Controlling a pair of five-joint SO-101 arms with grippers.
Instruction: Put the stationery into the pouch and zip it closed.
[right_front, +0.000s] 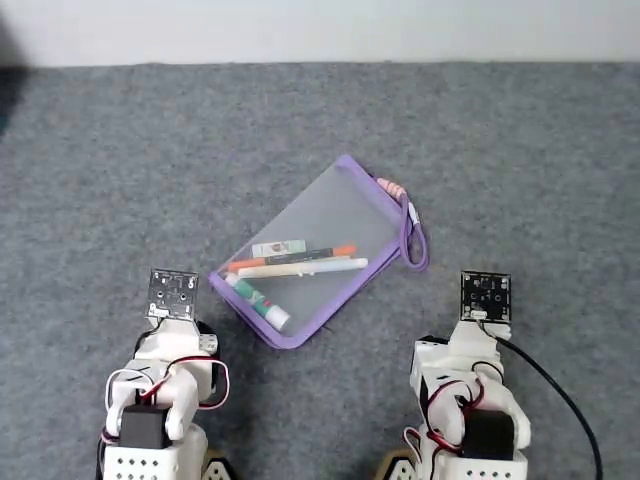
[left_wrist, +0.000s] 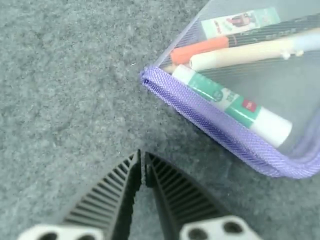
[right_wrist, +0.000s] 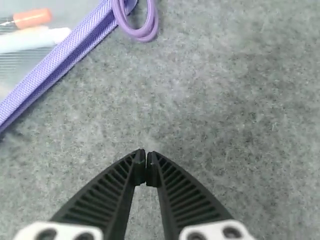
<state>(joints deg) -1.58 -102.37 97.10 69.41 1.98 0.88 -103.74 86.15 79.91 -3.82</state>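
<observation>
On the grey mat (right_front: 520, 150), the pouch (right_front: 315, 250) lies ahead of the left claw (left_wrist: 141, 162) and right claw (right_wrist: 146, 162), between them, with pens (right_front: 300, 262) and glue stick (left_wrist: 235, 107) inside. We judge both claws parked, the work seemingly done: each is pressed together, holding nothing. The strap loop (right_wrist: 137, 20) curls ahead of the right claw.

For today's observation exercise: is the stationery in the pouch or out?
In. The stationery lies behind the clear face of the pouch, within its purple border.
</observation>
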